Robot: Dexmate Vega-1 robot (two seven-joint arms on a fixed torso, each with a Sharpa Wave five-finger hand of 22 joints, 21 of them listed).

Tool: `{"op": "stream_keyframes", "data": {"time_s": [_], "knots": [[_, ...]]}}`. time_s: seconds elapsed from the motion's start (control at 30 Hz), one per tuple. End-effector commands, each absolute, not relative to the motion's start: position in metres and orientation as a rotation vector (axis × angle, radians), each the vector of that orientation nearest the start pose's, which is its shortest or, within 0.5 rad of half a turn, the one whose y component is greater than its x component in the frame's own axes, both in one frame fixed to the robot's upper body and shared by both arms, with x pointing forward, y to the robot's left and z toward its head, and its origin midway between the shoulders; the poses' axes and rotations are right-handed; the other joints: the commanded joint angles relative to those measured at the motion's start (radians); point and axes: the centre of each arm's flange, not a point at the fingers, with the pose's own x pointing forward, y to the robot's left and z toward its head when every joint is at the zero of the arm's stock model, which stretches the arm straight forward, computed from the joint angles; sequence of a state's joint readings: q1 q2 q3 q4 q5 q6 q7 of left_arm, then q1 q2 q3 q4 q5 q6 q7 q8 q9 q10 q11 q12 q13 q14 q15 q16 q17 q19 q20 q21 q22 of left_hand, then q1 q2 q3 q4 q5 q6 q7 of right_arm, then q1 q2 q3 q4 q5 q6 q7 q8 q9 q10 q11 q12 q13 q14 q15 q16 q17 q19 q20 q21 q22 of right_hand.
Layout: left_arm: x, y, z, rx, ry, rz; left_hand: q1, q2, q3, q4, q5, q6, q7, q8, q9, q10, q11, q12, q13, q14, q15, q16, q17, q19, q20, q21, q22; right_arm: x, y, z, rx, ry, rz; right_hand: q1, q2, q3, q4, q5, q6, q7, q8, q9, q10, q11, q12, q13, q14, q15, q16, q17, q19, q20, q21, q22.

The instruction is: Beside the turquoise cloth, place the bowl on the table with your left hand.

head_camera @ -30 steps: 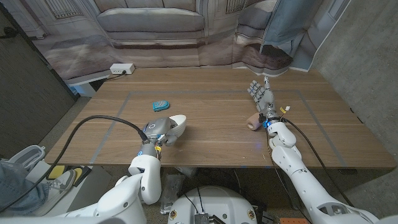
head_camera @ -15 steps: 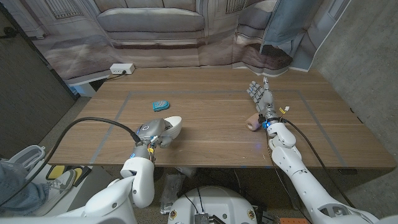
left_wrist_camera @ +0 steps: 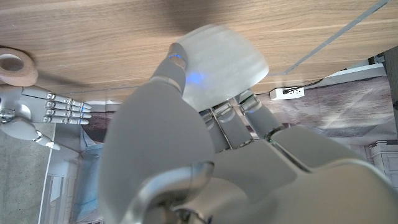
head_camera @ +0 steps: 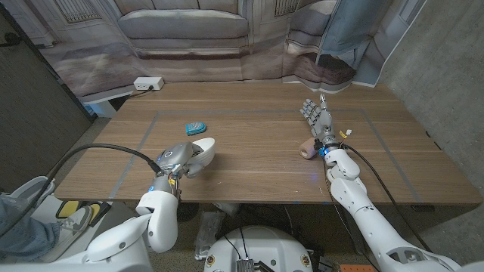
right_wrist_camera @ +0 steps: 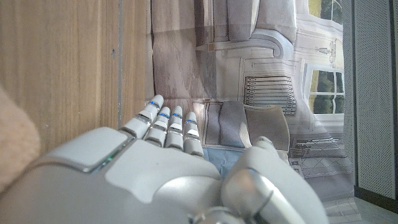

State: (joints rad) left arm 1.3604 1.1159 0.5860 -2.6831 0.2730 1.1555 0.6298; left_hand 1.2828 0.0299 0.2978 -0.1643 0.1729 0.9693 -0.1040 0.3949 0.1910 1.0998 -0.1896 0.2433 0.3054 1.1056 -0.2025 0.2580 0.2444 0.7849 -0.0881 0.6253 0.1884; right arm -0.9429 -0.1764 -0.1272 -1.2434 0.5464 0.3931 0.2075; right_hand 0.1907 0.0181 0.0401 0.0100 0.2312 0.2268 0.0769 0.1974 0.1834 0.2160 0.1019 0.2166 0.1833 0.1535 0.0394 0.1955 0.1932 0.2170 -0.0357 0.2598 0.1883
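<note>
Head view shows the left hand [head_camera: 178, 160] gripping the white bowl [head_camera: 201, 150], tilted, just near of the turquoise cloth [head_camera: 196, 128] on the tabletop [head_camera: 257, 155], so carrying looks nearly done while setting down and letting go remain.

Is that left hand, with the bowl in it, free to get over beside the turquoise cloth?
Probably yes. The left hand holds the bowl just short of the turquoise cloth, with bare table between them.
</note>
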Motion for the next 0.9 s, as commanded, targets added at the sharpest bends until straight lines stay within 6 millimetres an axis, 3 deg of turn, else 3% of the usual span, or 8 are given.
{"op": "stream_keyframes", "data": {"time_s": [0.03, 0.37, 0.9], "knots": [[0.387, 0.245, -0.074, 1.17, -0.396, 0.354, 0.043, 0.053, 0.029, 0.032, 0.007, 0.14, 0.013, 0.011, 0.003, 0.012, -0.003, 0.006, 0.018, -0.005, -0.028, 0.005, 0.006, -0.006, -0.045, 0.007, 0.004, 0.644, -0.253, -0.065, 0.278, -0.69, 0.232, 0.001, 0.008, -0.002, -0.001, 0.007, 0.007, -0.002, -0.002, 0.003, 0.008, 0.001, -0.002, 0.005, 0.005, -0.002, 0.0, 0.001, 0.009, -0.006, -0.001, 0.004], [0.382, 0.251, -0.077, 1.174, -0.348, 0.328, 0.043, 0.053, 0.03, 0.032, 0.007, 0.14, 0.013, 0.01, 0.003, 0.013, -0.001, 0.004, 0.025, -0.007, -0.028, 0.005, 0.011, -0.012, -0.045, 0.011, 0.004, 0.643, -0.254, -0.064, 0.277, -0.694, 0.233, 0.001, 0.009, -0.002, -0.002, 0.007, 0.006, -0.002, -0.002, 0.003, 0.007, 0.004, -0.002, 0.005, 0.005, -0.002, 0.0, 0.001, 0.009, -0.006, -0.003, 0.004], [0.385, 0.282, -0.07, 1.072, -0.406, 0.322, 0.043, 0.054, 0.031, 0.032, 0.007, 0.145, 0.015, 0.01, 0.002, 0.011, 0.001, 0.0, 0.036, -0.022, -0.028, 0.001, 0.018, -0.041, -0.046, 0.011, 0.006, 0.644, -0.25, -0.059, 0.264, -0.698, 0.238, 0.001, 0.009, -0.003, -0.002, 0.007, 0.006, -0.002, -0.002, 0.003, 0.008, 0.002, -0.002, 0.005, 0.004, -0.002, 0.0, 0.001, 0.009, -0.006, -0.005, 0.005]]}}
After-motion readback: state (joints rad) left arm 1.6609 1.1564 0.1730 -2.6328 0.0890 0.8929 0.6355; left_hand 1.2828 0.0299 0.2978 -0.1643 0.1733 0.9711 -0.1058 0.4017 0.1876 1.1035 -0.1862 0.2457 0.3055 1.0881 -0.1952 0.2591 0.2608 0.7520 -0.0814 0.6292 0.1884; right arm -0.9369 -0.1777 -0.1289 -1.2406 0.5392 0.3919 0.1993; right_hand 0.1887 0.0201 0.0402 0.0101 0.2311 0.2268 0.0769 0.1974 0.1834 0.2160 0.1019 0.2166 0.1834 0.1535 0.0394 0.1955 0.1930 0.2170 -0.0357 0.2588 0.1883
